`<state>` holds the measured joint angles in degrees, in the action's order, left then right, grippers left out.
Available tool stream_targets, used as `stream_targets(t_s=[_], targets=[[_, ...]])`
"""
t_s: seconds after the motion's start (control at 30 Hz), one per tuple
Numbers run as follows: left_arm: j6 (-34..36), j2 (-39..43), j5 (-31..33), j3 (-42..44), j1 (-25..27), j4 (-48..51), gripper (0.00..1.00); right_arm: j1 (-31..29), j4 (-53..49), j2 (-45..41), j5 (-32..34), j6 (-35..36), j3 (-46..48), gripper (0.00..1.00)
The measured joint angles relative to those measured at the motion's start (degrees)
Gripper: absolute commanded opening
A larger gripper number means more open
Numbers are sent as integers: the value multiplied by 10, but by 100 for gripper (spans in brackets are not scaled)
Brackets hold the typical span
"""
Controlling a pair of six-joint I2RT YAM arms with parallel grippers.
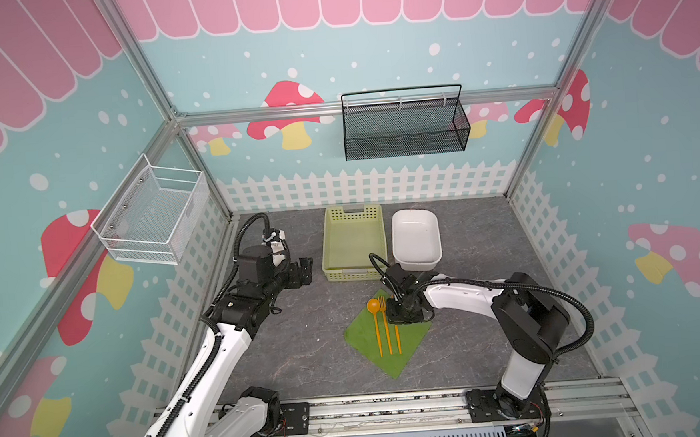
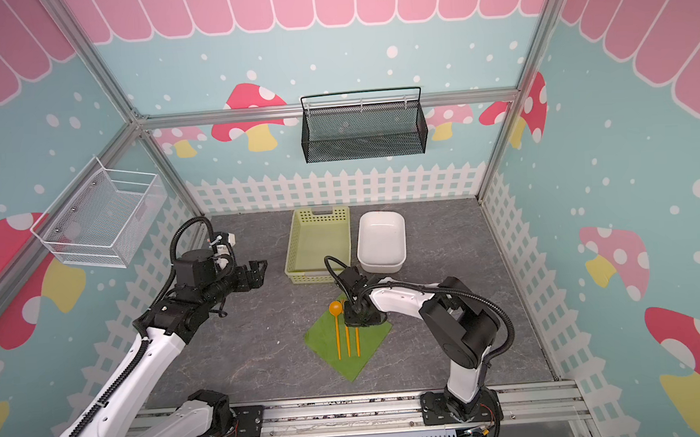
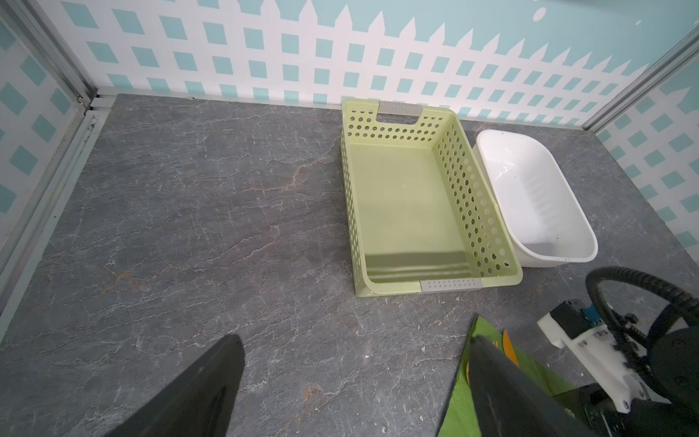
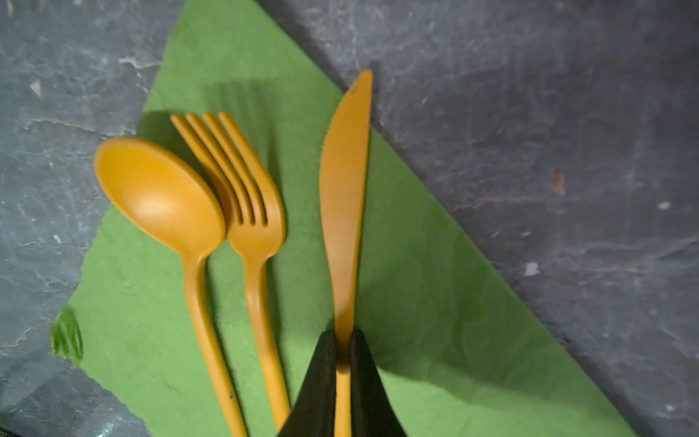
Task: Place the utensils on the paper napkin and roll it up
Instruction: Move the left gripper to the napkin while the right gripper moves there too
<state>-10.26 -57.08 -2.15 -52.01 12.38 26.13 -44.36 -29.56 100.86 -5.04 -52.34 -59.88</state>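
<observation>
The green paper napkin (image 1: 361, 335) (image 2: 322, 340) (image 4: 416, 302) lies flat as a diamond on the grey tabletop. Three orange utensils rest side by side on it: a spoon (image 1: 373, 305) (image 4: 162, 196), a fork (image 1: 387, 333) (image 4: 257, 227) and a knife (image 1: 398, 341) (image 4: 344, 212). My right gripper (image 4: 343, 333) (image 1: 398, 316) hangs over the napkin's upper half, shut on the knife's handle. My left gripper (image 1: 305, 270) (image 3: 355, 338) hovers open and empty to the left of the basket, well apart from the napkin (image 3: 459, 401).
A pale yellow-green perforated basket (image 1: 354, 213) (image 3: 351, 196) and a white dish (image 1: 395, 241) (image 3: 559, 261) stand side by side just behind the napkin. A black mesh basket (image 1: 406, 141) hangs on the back wall and a white wire basket (image 1: 154, 240) on the left wall.
</observation>
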Motion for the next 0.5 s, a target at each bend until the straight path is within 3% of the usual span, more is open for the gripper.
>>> stream_targets(t_s=[0.23,0.5], targets=[[0,0,0,0,0,0,94,0,-2,0,1,1,-4,25],[0,-7,0,0,2,0,90,0,-15,-26,17,9,-8,31]])
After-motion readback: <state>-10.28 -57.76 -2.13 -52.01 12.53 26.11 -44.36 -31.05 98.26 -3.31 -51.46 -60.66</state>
